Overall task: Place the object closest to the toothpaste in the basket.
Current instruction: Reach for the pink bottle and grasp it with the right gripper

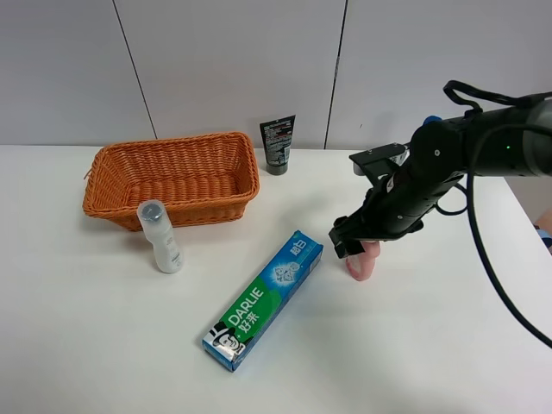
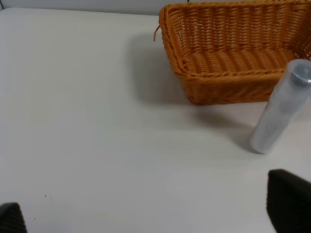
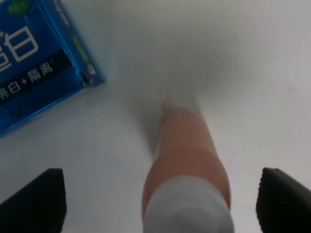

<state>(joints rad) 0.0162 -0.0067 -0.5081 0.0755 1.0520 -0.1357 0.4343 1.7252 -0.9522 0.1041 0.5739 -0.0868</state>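
The blue-green toothpaste box (image 1: 266, 297) lies flat at the table's middle; its end shows in the right wrist view (image 3: 34, 63). A pink tube with a white cap (image 1: 362, 260) stands just right of the box's far end and is the nearest object to it. My right gripper (image 1: 358, 244) is directly over the tube. In the right wrist view the tube (image 3: 187, 160) sits between the two spread fingers, not touching either. The orange wicker basket (image 1: 172, 145) stands at the back left. My left gripper (image 2: 150, 208) is open and empty, high over bare table short of the basket (image 2: 228, 90).
A white bottle (image 1: 160, 235) stands just in front of the basket, also in the left wrist view (image 2: 282, 109). A black tube (image 1: 277, 145) stands upright just right of the basket's right end, near the wall. The left arm is outside the exterior view.
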